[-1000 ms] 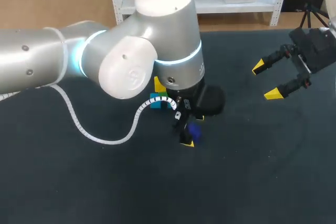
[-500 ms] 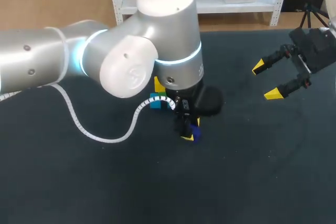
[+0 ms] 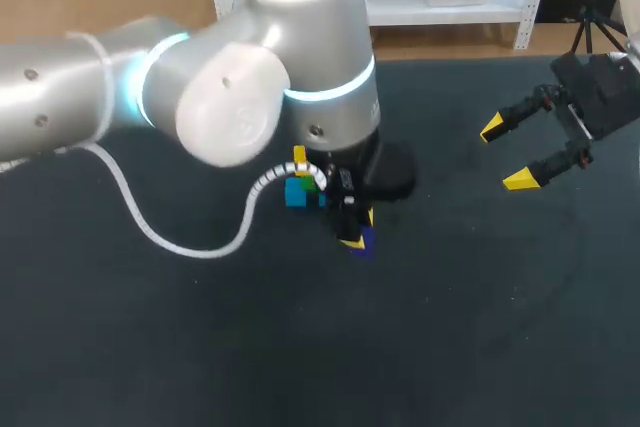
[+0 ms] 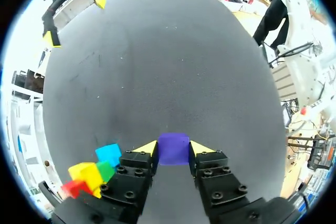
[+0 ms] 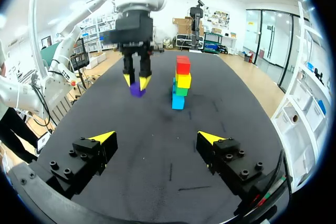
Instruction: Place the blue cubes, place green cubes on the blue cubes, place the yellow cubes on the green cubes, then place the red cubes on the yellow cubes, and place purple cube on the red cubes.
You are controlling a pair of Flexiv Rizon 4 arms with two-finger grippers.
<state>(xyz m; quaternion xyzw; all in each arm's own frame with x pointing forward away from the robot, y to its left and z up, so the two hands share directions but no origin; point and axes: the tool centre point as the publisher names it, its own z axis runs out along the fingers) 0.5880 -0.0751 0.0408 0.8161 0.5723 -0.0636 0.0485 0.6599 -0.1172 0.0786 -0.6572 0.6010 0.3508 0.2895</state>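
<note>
My left gripper [image 4: 173, 149] pinches the small purple cube [image 5: 137, 91] beside the multicoloured cube stack [image 5: 180, 82]. My right gripper [image 5: 156, 137] is spread.

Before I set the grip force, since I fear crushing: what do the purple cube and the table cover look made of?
The purple cube: solid even colour, flat faces, crisp edges, no gloss; probably painted wood or hard plastic, which I cannot tell. The table cover: dark, dull, faintly speckled, no glare; likely felt or a rubbery mat.
</note>
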